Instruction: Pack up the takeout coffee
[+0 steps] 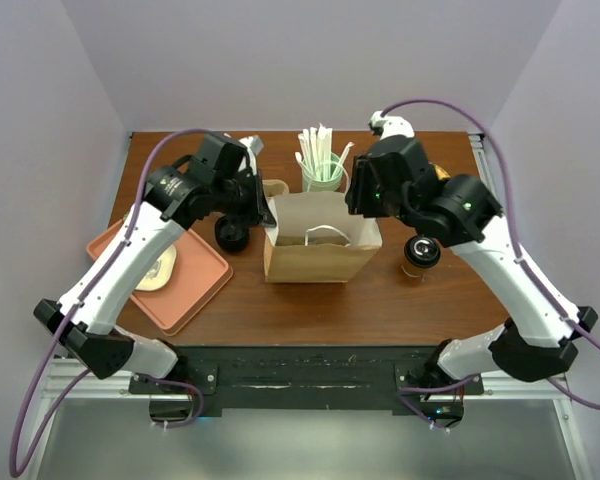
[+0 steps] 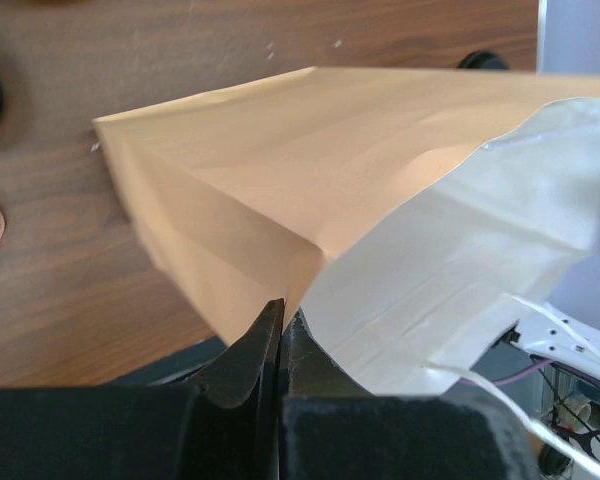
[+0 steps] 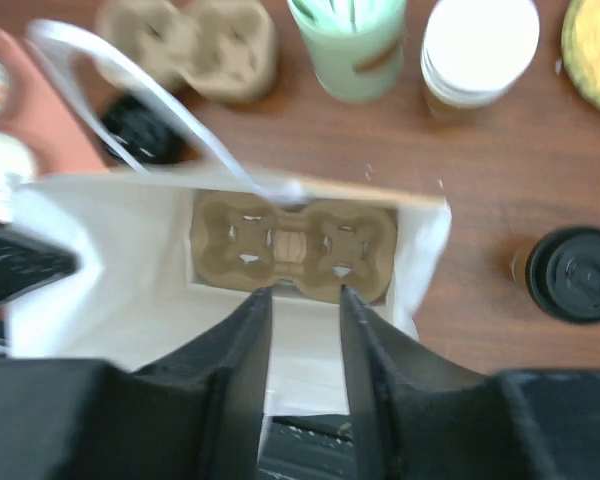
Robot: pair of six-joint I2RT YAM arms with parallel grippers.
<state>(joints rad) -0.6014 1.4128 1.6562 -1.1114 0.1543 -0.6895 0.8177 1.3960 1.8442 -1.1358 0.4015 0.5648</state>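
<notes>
L gripper [image 2: 282,318]: jaws pinched tight on the left top rim of the paper bag [image 1: 318,258]. In the wrist view the bag's brown outer wall and white inner face meet right at the tips.
R gripper [image 3: 302,296]: jaws apart, nothing betw. them. Hangs over the right side of the bag's open mouth, facing down into it.
Takeout coffee [image 1: 421,252]: upright on the table [image 1: 380,300], black lid on. Just right of the bag and outside it, below the R arm's wrist in the top view. Neither gripper touches it.
Bag: upright at table centre, mouth open, white handle [image 1: 327,232] lying across the opening.
Inside bag: brown cup carrier [image 3: 295,245] flat on the bottom, two sockets visible.
2nd carrier [image 3: 205,45]: on the table behind the bag, toward the left.
Green cup [image 1: 322,172]: behind the bag, pale sticks or straws standing in it.
White-topped cup stack [image 3: 480,50]: just right of the green cup, at the far side of the table.
Black disc [image 1: 232,235]: on the table left of the bag, betw. bag and tray.
Tray [image 1: 195,288]: salmon-coloured, left near part of the table. A pale round item sits on it, partly under the L arm.
Yellowish round thing [image 3: 595,45]: far right, cut off by the frame edge, can't tell what it is.
</notes>
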